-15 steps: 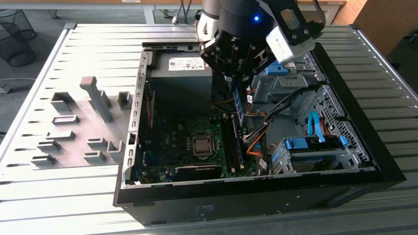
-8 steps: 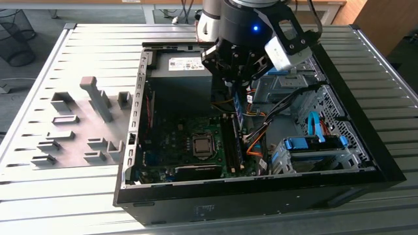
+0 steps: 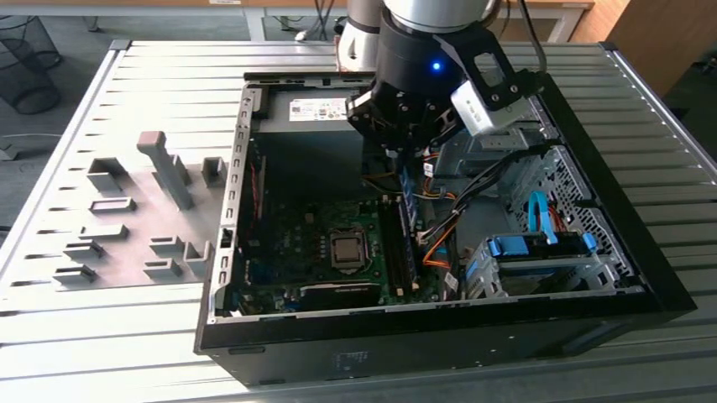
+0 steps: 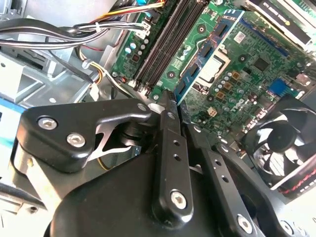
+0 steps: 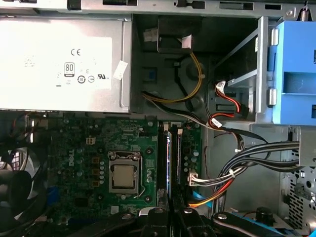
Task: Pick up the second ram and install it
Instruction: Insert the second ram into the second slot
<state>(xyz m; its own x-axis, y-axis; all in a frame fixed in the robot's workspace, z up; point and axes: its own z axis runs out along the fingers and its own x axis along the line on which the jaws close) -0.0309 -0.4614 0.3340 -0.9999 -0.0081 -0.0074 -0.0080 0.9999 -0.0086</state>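
The black robot gripper hangs inside the open black computer case, which lies on its side on the ribbed grey metal desk, and its jaws are clamped together on the second ram, a thin, long, narrow blue-green circuit-board stick held on edge. In the exterior view the stick runs from the jaws toward the near side of the case, just above the black memory slots on the green motherboard, to the exterior view's right of the square silver processor socket; whether its lower edge touches a slot cannot be told. In the first wrist view the stick appears edge-on as a slim bluish line between two dark slot rails, with the gripper closed around its end. In the second wrist view the black fingers meet at the board end by the long dark slots, near a black round cooling fan. A bundle of orange, yellow and black cables lies just to the exterior view's right of the slots, beside a blue plastic drive bracket. On the desk to the exterior view's left of the case stand grey plastic holder blocks.
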